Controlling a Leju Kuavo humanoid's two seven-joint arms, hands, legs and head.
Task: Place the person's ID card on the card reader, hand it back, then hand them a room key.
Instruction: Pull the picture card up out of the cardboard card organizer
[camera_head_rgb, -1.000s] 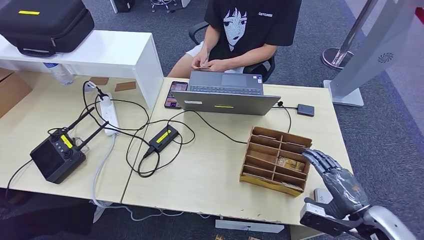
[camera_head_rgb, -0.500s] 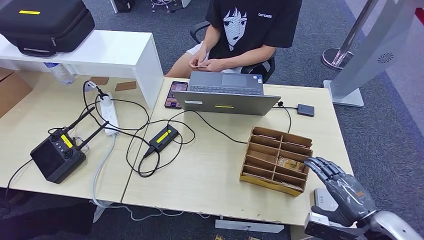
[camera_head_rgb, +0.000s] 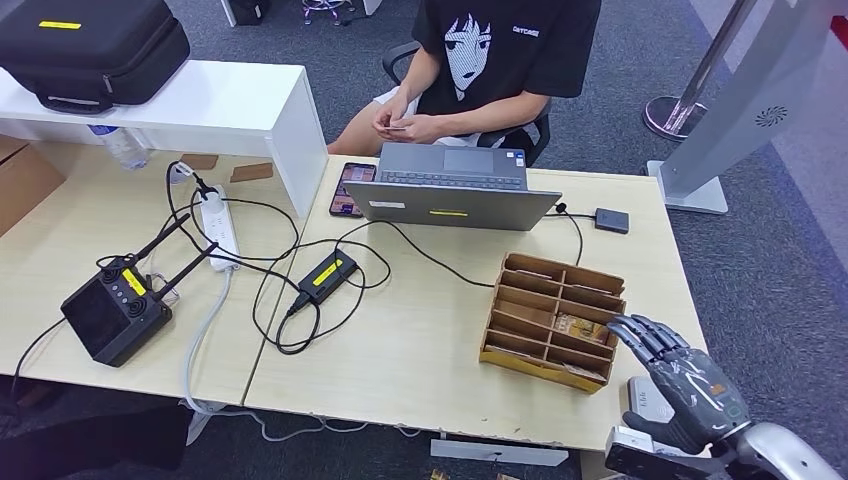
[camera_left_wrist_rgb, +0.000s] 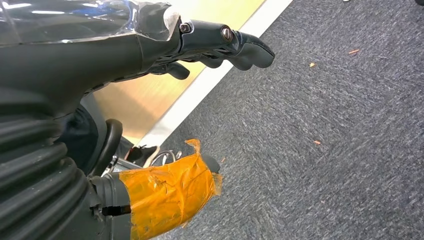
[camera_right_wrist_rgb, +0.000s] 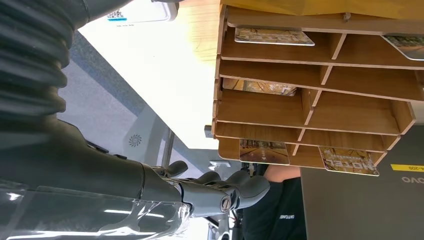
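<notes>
A seated person behind the laptop holds a small card (camera_head_rgb: 399, 128) in both hands. A wooden compartment box (camera_head_rgb: 553, 320) on the right part of the desk holds room key cards (camera_right_wrist_rgb: 348, 161), in some of its slots. My right hand (camera_head_rgb: 680, 385) hovers open at the desk's near right corner, fingers stretched toward the box's right side without touching it; its fingers (camera_right_wrist_rgb: 220, 192) are empty. A small white device (camera_head_rgb: 643, 397) lies under that hand. A dark square device (camera_head_rgb: 611, 220) is cabled to the laptop. My left hand (camera_left_wrist_rgb: 220, 45) hangs over the carpet, holding nothing.
An open grey laptop (camera_head_rgb: 450, 188) and a phone (camera_head_rgb: 350, 188) sit at the desk's far side. Cables, a power strip (camera_head_rgb: 218, 225), a black adapter (camera_head_rgb: 327, 272) and a radio controller (camera_head_rgb: 112, 310) cover the left. A white shelf (camera_head_rgb: 200, 105) carries a black case.
My right hand has barely moved and still hovers beside the box. The person's hands with the card have shifted slightly left.
</notes>
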